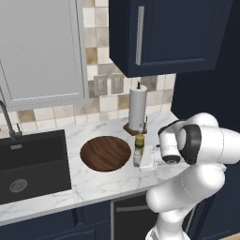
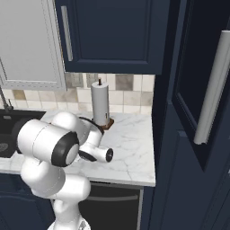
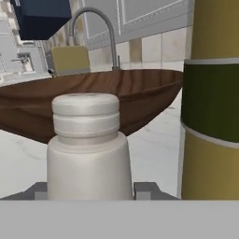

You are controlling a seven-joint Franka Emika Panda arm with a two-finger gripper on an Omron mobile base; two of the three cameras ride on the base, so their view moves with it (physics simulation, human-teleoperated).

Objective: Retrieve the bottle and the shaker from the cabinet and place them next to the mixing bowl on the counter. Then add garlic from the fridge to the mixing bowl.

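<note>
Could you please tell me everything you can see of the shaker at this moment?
The shaker is a small, pale grey-white container of matte plastic look, with a rounded body and a ribbed, flat-topped cap. It stands upright on the white marble counter, just right of the wooden mixing bowl and beside the olive-yellow bottle, apart from both as far as the hand view shows. The gripper sits at its base, one of the fingers on either side, seemingly closed on it.
</note>
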